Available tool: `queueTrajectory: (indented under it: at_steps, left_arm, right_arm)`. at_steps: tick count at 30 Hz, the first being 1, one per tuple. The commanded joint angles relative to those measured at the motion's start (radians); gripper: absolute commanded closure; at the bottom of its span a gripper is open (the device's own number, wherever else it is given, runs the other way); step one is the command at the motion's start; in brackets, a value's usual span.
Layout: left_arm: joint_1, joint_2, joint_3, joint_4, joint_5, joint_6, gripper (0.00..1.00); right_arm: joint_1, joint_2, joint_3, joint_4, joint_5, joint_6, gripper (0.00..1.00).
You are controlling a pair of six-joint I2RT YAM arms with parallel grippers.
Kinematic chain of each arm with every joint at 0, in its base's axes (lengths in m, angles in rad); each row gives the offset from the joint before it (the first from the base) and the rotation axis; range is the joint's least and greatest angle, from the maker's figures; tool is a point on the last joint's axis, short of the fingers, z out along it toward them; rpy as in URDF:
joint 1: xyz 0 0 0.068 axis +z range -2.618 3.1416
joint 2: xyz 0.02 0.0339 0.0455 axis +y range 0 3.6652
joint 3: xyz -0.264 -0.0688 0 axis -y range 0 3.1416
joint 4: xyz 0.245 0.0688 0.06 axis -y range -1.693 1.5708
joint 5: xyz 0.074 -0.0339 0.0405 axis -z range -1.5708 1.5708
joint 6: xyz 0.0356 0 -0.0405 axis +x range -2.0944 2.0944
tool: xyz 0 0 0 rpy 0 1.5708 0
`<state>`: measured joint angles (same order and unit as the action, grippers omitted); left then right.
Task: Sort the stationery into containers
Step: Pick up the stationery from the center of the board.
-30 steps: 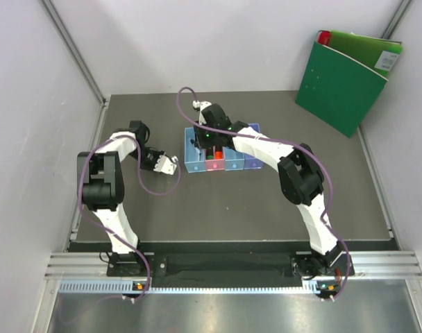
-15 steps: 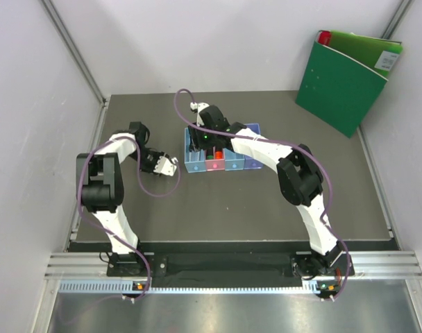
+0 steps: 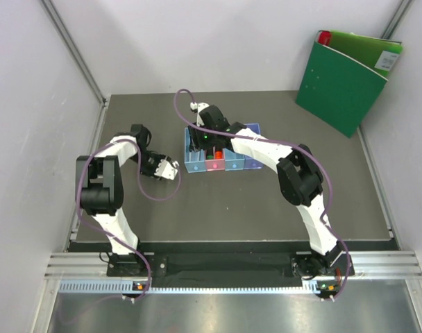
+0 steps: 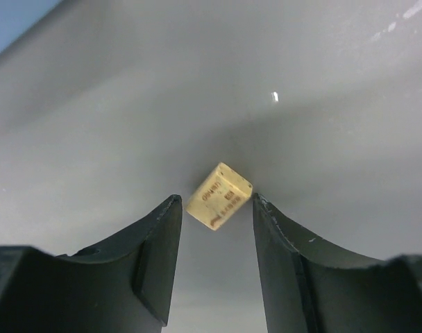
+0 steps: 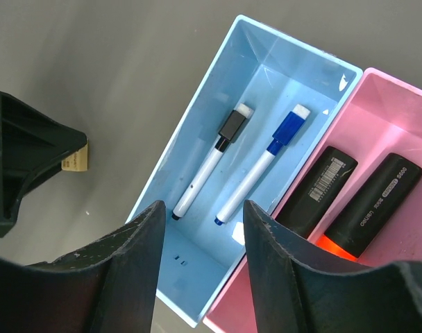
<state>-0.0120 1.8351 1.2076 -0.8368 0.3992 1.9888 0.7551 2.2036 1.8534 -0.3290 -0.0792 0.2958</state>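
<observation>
A small cream block with printed writing [image 4: 219, 195] lies on the grey table, just past the tips of my left gripper [image 4: 212, 205]. That gripper is open, with the block at the mouth of its jaws; it sits left of the bins in the top view [image 3: 166, 168]. My right gripper [image 5: 203, 208] is open and empty above the left light blue bin [image 5: 197, 125], which holds two thin white pens [image 5: 207, 166]. The pink bin [image 5: 398, 111] holds two black markers [image 5: 315, 191], one with an orange end. The row of bins [image 3: 221, 163] stands mid-table. The tape roll is out of view.
A big green binder [image 3: 346, 76] leans in the far right corner. Grey walls close in the table at the left, back and right. The left gripper's black fingers [image 5: 20, 163] and the cream block [image 5: 76, 158] show left of the bin in the right wrist view.
My left gripper has shifted slightly toward the near side, beside the bins. My right gripper has edged a little left over the bins and now holds still.
</observation>
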Motion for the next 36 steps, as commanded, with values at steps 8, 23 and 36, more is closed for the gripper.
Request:
queueTrajectory:
  at_steps: [8,23,36]
  left_arm:
    - [-0.02,0.001,-0.089,0.162,0.04,0.277,0.5]
    - [-0.019,0.075,-0.008,0.004,-0.098,0.298,0.53]
    - [-0.026,0.09,0.023,-0.093,-0.24,0.265,0.54]
  right_arm:
    - [0.015,-0.068,0.004,0.033,0.013,-0.014,0.52]
    - [0.009,-0.119,0.003,0.031,0.015,-0.032,0.52]
    - [-0.026,-0.255,0.018,0.018,0.021,-0.159,0.43]
